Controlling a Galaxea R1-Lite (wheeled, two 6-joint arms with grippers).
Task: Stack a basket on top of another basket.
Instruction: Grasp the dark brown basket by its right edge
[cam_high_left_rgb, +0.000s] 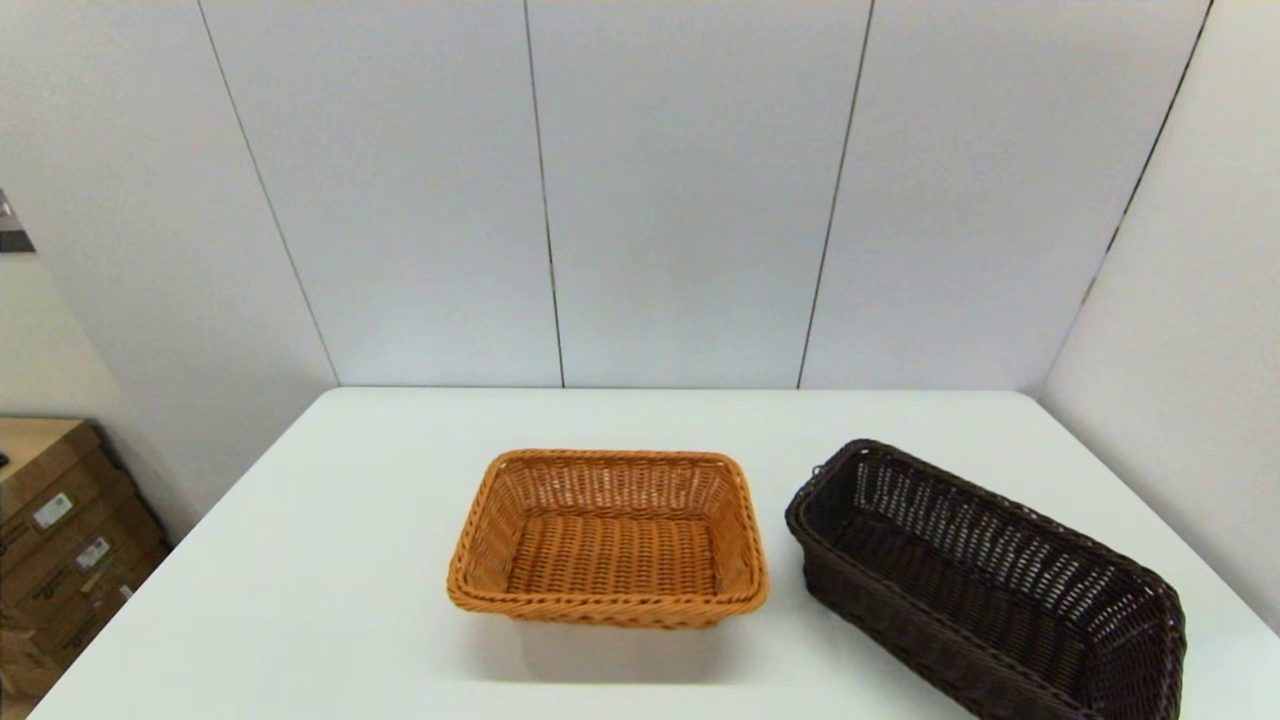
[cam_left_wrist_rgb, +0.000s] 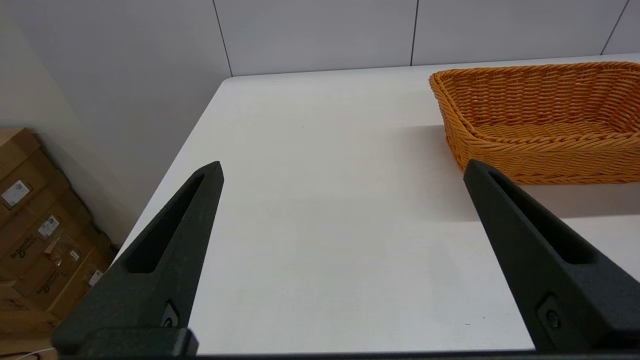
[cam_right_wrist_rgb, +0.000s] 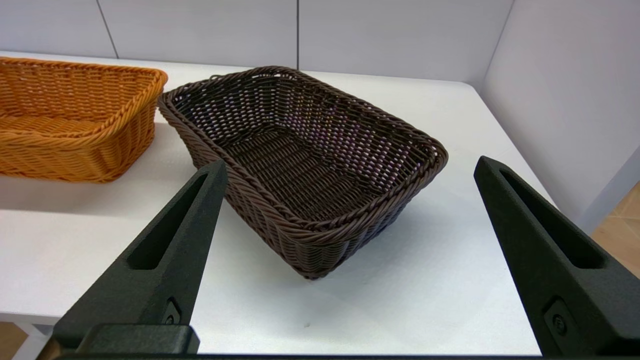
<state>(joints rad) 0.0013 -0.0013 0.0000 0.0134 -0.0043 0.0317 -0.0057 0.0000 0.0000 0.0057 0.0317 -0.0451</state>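
The dark brown basket (cam_high_left_rgb: 985, 585) sits on the white table at the right, turned at an angle and empty; the right wrist view shows it (cam_right_wrist_rgb: 300, 160) close ahead. The orange basket (cam_high_left_rgb: 610, 535) stands empty at the table's middle, apart from the brown one, and appears too in the left wrist view (cam_left_wrist_rgb: 540, 120) and the right wrist view (cam_right_wrist_rgb: 75, 120). My right gripper (cam_right_wrist_rgb: 347, 167) is open, held back from the brown basket's near corner. My left gripper (cam_left_wrist_rgb: 342, 170) is open over bare table, to the left of the orange basket. Neither gripper appears in the head view.
The white table (cam_high_left_rgb: 350, 560) is backed by pale wall panels, with a side wall close on the right. Cardboard boxes (cam_high_left_rgb: 60, 540) stand on the floor beyond the table's left edge. The table's right edge (cam_right_wrist_rgb: 515, 150) runs near the brown basket.
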